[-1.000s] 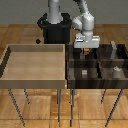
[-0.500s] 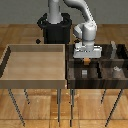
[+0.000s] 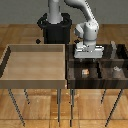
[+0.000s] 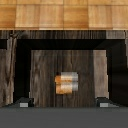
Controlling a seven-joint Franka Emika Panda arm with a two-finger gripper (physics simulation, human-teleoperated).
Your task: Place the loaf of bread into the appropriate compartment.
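loaf of bread (image 4: 66, 83) lying flat in dark compartment (image 4: 45, 70), orientation unclear

Only the fingers' (image 4: 23, 103) tips show, cut off at the wrist view's edge.

No readable text, labels or numbers anywhere.

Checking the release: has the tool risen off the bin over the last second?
Yes. The tool has lifted above the dark bin, leaving the loaf of bread inside.
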